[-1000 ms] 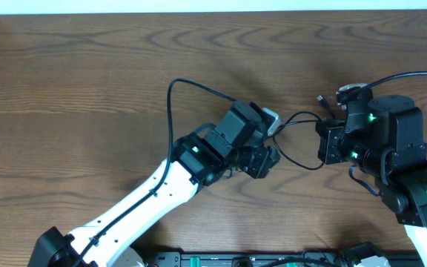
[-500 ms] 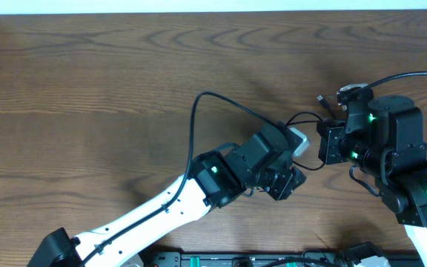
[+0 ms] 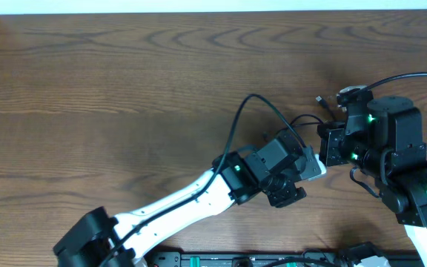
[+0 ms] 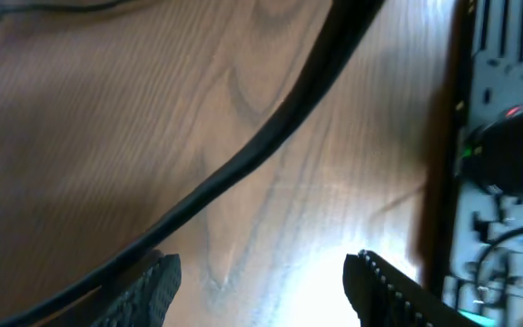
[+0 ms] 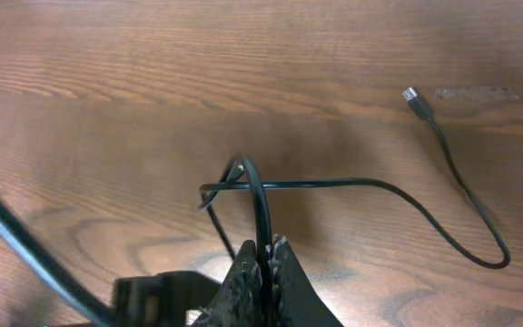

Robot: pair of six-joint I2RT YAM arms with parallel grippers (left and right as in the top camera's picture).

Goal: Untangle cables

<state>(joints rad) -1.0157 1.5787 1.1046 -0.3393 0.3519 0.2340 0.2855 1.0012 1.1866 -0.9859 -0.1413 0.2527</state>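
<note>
I see my right fingers (image 5: 246, 272) pinching the black cable (image 5: 316, 184), which loops over wide, bare desk (image 5: 107, 73) just beyond them, with my left fingers (image 4: 157, 286) spread just beside them.

This is a robotics lab bench. A left arm (image 3: 176, 208) and a right arm (image 3: 402, 170) rise from the wooden desk's (image 3: 87, 89) near edge, by a black rail (image 3: 221, 260).

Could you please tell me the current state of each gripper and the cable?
black cable: pinched by the right gripper, looped across itself, rest hanging slack above the table
plug: free, hanging above the table
right gripper: shut on the cable
left gripper: open, holding nothing
</note>
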